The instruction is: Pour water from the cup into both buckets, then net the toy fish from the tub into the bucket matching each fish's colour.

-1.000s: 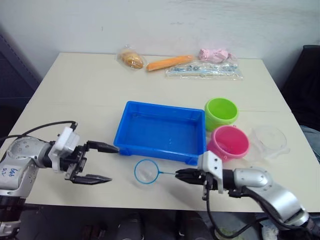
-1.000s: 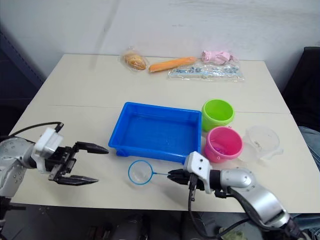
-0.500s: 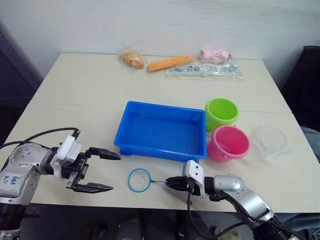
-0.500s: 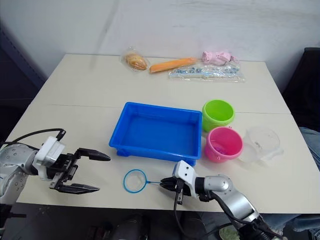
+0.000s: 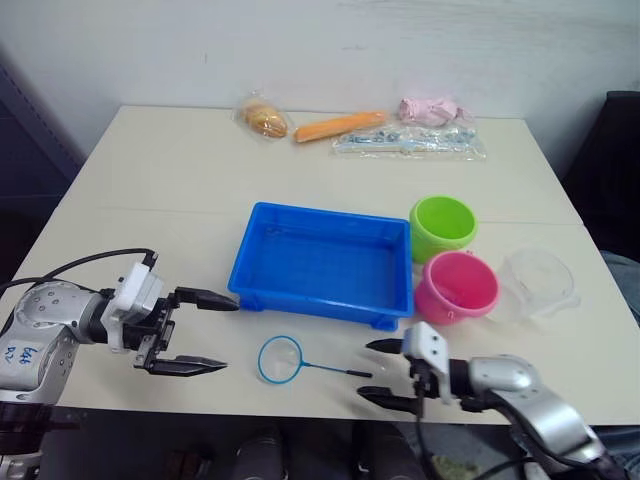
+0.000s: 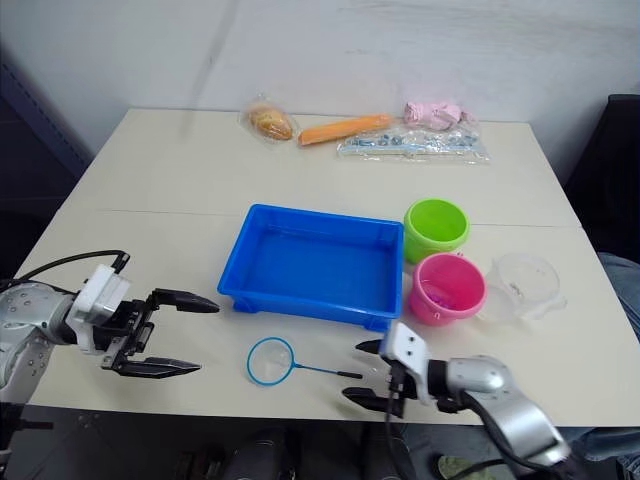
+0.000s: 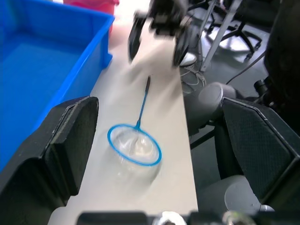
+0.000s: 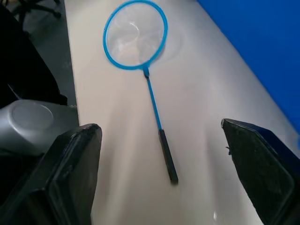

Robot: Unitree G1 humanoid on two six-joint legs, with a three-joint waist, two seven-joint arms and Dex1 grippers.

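Note:
The net [image 5: 280, 360] lies flat on the table in front of the blue tub [image 5: 320, 215], hoop to the left and black handle [image 8: 166, 157] pointing at my right gripper [image 5: 372, 370]. That gripper is open, its fingers either side of the handle's end without touching it. My left gripper [image 5: 225, 333] is open and empty, left of the hoop [image 7: 134, 150]. The green bucket [image 5: 441, 225] and pink bucket [image 5: 456, 285] stand right of the tub, with the clear cup [image 5: 540, 283] beside the pink one. The toy fish are out of view.
Along the table's far edge lie a bagged bun [image 5: 264, 118], a carrot [image 5: 338, 125], a pink soft item [image 5: 428, 108] and a clear packet [image 5: 410, 142]. The net sits close to the table's near edge [image 5: 300, 408].
My right gripper has opened and let go of the net's handle. The net now rests on the table. The left gripper has stayed open in about the same place.

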